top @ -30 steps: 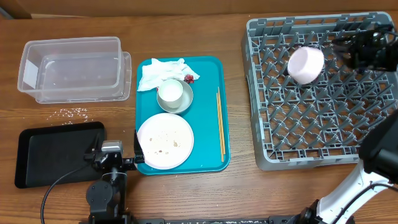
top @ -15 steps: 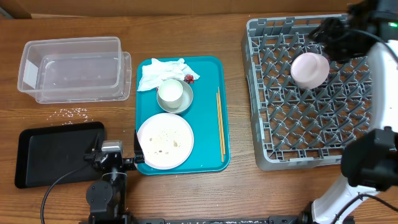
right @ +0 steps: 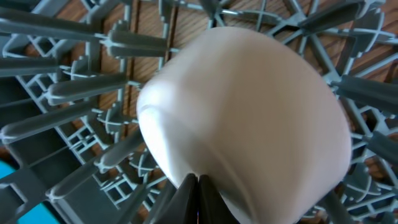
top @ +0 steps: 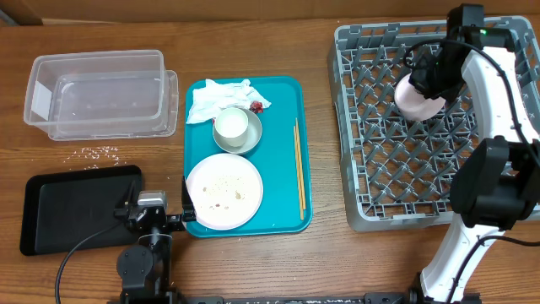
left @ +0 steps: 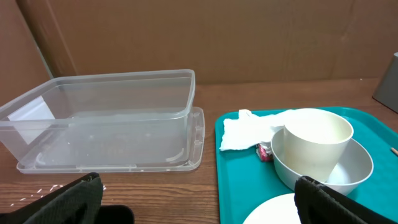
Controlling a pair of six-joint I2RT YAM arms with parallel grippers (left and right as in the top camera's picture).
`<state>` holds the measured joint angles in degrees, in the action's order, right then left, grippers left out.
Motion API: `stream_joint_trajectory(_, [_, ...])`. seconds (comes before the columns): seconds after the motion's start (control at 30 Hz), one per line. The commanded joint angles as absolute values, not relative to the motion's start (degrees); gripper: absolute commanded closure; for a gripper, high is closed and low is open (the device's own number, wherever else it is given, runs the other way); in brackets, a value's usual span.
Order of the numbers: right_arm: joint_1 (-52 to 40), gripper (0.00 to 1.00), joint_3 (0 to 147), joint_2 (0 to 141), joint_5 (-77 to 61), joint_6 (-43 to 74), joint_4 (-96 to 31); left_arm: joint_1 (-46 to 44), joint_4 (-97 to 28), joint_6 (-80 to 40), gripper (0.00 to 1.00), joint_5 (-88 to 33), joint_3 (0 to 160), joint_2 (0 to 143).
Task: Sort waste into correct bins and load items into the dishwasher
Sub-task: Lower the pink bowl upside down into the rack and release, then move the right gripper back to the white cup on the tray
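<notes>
A pale pink cup [top: 413,103] rests on the tines of the grey dishwasher rack [top: 396,186], toward its back. In the right wrist view the cup [right: 249,118] fills the middle of the frame. My right gripper [right: 199,186] is shut, its fingertips pressed together against the cup's side; in the overhead view the gripper [top: 432,74] is over the cup. My left gripper [left: 199,196] is open and empty, low by the near left corner of the teal tray [top: 283,152]. The tray holds a white plate [top: 224,192], a bowl [top: 253,135] with a cream cup [top: 231,125] in it, a crumpled napkin [top: 221,95], a red scrap [top: 256,106] and chopsticks [top: 299,169].
A clear plastic container [top: 97,93] stands at the back left on its lid. A black tray [top: 76,207] lies at the front left. White crumbs lie on the table between them. The right arm crosses the rack's right side.
My right arm has moved left from the rack's back right corner and come over the pink cup. The cup has shifted slightly. The left arm has not moved.
</notes>
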<state>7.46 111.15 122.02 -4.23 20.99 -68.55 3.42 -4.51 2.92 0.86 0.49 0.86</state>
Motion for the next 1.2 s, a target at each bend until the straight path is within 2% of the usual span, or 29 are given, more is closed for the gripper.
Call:
stream_joint_trajectory(0.0, [7.9,0.96,111.4,121.9,1.2,22.4,-68.3,3.7,-4.4,2.2,0.00,0.2,0.3,0.2])
stream_joint_trajectory(0.33, [10.8,0.96,117.4,121.8,4.1,23.7,-73.3,3.7,-4.4,2.2,0.00,0.2,0.3,0.2])
stream_joint_trajectory(0.47, [9.7,0.96,124.5,120.7,-4.8,20.7,-78.7,3.7,-4.4,2.2,0.00,0.2,0.3,0.2])
stream_joint_trajectory(0.57, [7.0,0.94,127.0,119.1,-17.1,15.1,-79.4,3.7,-4.4,2.2,0.00,0.2,0.3,0.2])
stream_joint_trajectory(0.67, [2.2,0.85,127.3,117.7,-27.4,10.8,-78.3,3.7,-4.4,2.2,0.00,0.2,0.3,0.2])
stream_joint_trajectory(0.7, [0.3,0.77,127.3,117.7,-29.4,10.4,-77.8,3.7,-4.4,2.2,0.00,0.2,0.3,0.2])
stream_joint_trajectory(0.77, [-3.8,0.25,127.1,117.8,-30.9,10.4,-76.6,3.7,-4.4,2.2,0.00,0.2,0.3,0.2])
stream_joint_trajectory(0.8, [-6.1,0.18,126.7,118.0,-30.7,10.4,-75.7,3.7,-4.4,2.2,0.00,0.2,0.3,0.2])
stream_joint_trajectory(1.03, [-22.1,0.18,123.2,120.3,-22.4,12.1,-66.5,3.7,-4.4,2.2,0.00,0.2,0.3,0.2])
stream_joint_trajectory(1.17, [-31.7,0.25,122.1,122.6,-9.0,18.3,-61.3,3.7,-4.4,2.2,0.00,0.2,0.3,0.2])
